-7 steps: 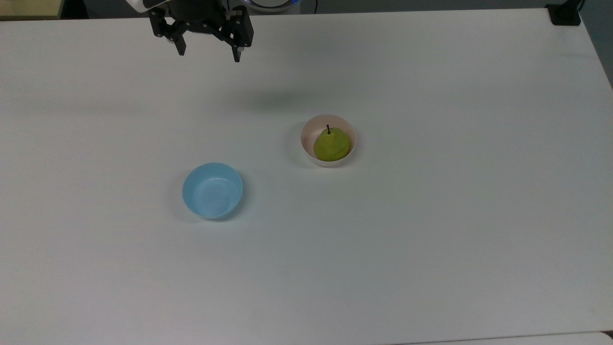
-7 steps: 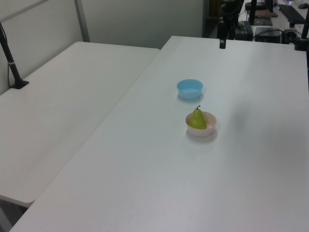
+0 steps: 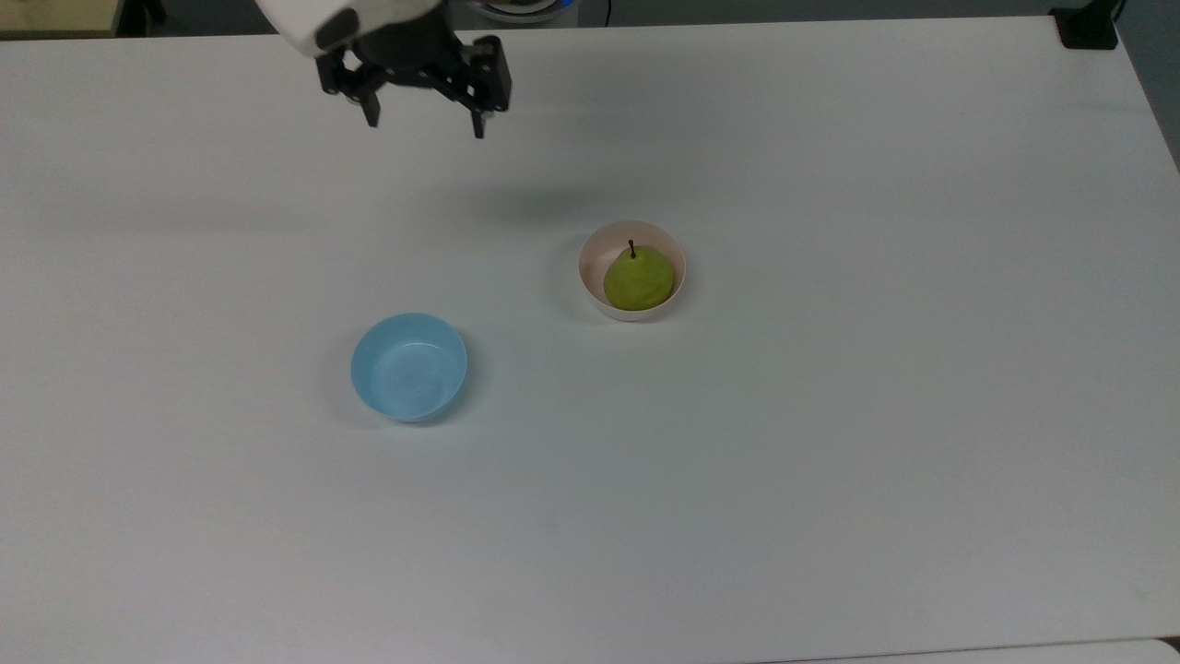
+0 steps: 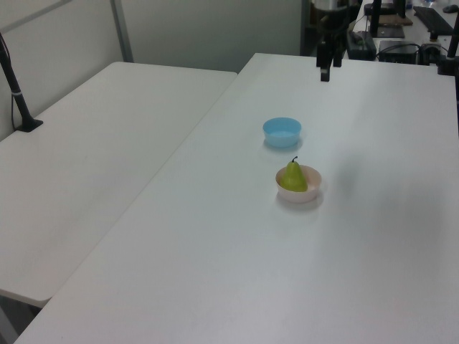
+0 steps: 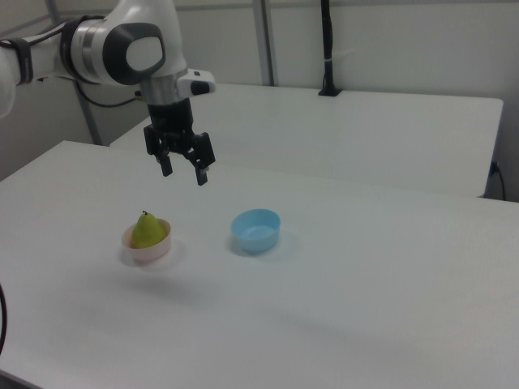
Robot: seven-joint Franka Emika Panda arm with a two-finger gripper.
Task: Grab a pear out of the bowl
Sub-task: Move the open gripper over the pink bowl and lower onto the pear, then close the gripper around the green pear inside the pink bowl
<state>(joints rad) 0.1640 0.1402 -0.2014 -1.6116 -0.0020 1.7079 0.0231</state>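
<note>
Two bowls: both stand on the white table (image 3: 830,461), well apart from each other.
Claw: my gripper (image 3: 426,127) hangs above the table with its two black fingers spread wide and nothing between them; also seen in the right view (image 5: 184,173).
Claw position: in the top view, taking the pink bowl as the dial's centre, I am at about 10 o'clock from it, well apart, close to the table's far edge.
Arm: my white wrist (image 5: 134,49) rises behind the claw in the right view; fingers point down toward the tabletop.
Pear: the pear (image 3: 638,278) sits inside the pink bowl (image 3: 599,242), yellow-green, dark stem up; in the top view the stem tip points to 12 o'clock.
Pear, side views: upright in the bowl, its top standing above the rim (image 4: 292,177); same in the right view (image 5: 147,231).
Blue bowl: the light blue bowl (image 3: 408,367) lies at about 8 o'clock from the pink bowl in the top view, nothing inside it.
Shadow: a soft dark patch (image 3: 544,198) lies on the table between my claw and the pink bowl.
Contact: I touch neither bowl nor the pear.
</note>
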